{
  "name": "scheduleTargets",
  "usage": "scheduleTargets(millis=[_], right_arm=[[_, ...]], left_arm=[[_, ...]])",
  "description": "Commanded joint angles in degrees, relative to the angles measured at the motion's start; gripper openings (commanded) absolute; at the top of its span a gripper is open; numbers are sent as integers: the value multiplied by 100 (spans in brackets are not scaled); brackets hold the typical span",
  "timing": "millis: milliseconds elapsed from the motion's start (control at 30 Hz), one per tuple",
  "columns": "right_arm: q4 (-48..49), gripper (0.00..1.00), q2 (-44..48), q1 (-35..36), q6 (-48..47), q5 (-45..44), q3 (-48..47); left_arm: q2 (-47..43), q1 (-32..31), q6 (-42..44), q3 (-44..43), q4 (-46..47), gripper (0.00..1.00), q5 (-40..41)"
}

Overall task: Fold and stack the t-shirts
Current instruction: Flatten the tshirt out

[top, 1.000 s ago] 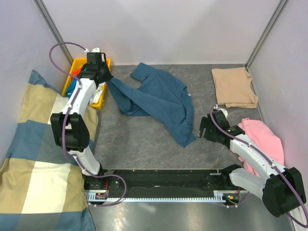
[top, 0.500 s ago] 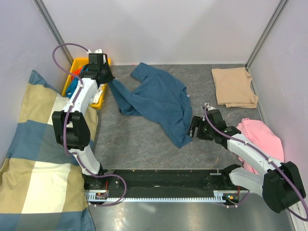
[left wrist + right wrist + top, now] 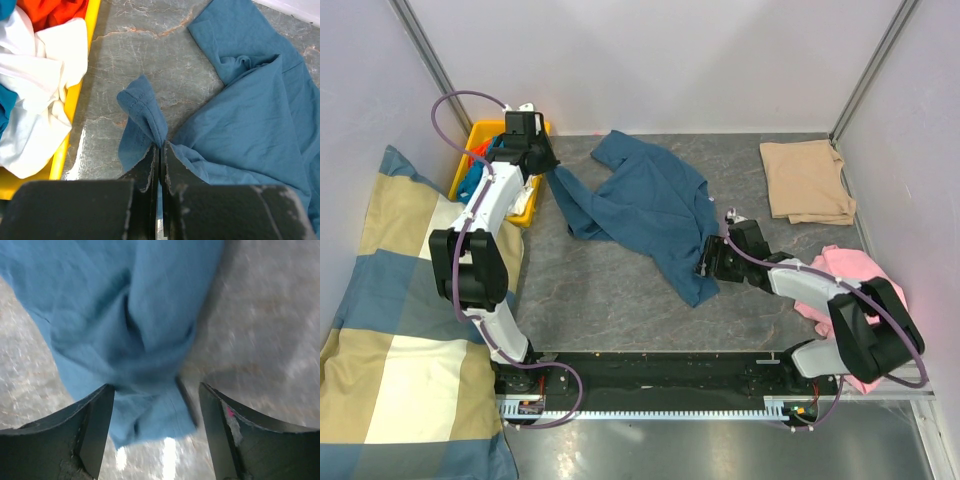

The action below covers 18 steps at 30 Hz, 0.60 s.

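Teal-blue t-shirt (image 3: 650,205) is spread in a rumpled heap across the middle of the grey marbled table (image 3: 610,300), unfolded, with one sleeve thrown toward the back wall. Off the table's left side, the big checked cushion (image 3: 390,330) is seen, its blue, cream and tan squares facing up. Back on the table, at the far right corner, the tan t-shirt (image 3: 807,180) is found folded into a neat rectangle, well apart from the teal one. Just nearer than it, at the right edge, a pink garment (image 3: 865,278) is bunched up beside the right arm. At the far left corner a yellow bin (image 3: 523,208) is parked, and white cloth (image 3: 30,75) and orange cloth (image 3: 55,12) are shown piled in it by the left wrist camera.

Now to the small stuff. The left gripper (image 3: 161,147) is clamped tight on a pinch of the teal-blue t-shirt's left edge, right beside the bin, and the fabric is seen standing in a peak at the closed fingers. Over on the other side, the right gripper (image 3: 157,390) is set low at the shirt's near right corner, its fingers held wide apart, with the hem lying between them. Nothing is gripped there, and whether the fingers touch the cloth cannot be told through the blur.
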State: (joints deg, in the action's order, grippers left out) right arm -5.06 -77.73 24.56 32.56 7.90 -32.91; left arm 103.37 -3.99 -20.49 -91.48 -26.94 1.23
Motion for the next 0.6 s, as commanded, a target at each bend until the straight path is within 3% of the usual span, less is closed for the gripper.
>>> scheduleTargets(millis=[0, 133, 200, 233, 267, 367, 567], right_arm=[[760, 74, -549, 23, -188, -52, -198], [857, 68, -944, 23, -407, -245, -488], [840, 47, -1042, 23, -478, -315, -602], [805, 31, -1129, 23, -530, -324, -725], [744, 1, -1147, 23, -557, -333, -796], [515, 0, -1043, 23, -680, -342, -1016], [-1072, 0, 29, 23, -1075, -693, -1709]], left_arm=[[-89, 3, 142, 51, 110, 2, -36], [-177, 3, 159, 165, 101, 2, -18], [-212, 3, 168, 192, 101, 2, -18], [-230, 3, 186, 218, 101, 2, -18], [-265, 3, 195, 245, 101, 2, -18], [-361, 12, 247, 298, 75, 2, -27], [-1046, 135, 475, 201, -311, 2, -97]])
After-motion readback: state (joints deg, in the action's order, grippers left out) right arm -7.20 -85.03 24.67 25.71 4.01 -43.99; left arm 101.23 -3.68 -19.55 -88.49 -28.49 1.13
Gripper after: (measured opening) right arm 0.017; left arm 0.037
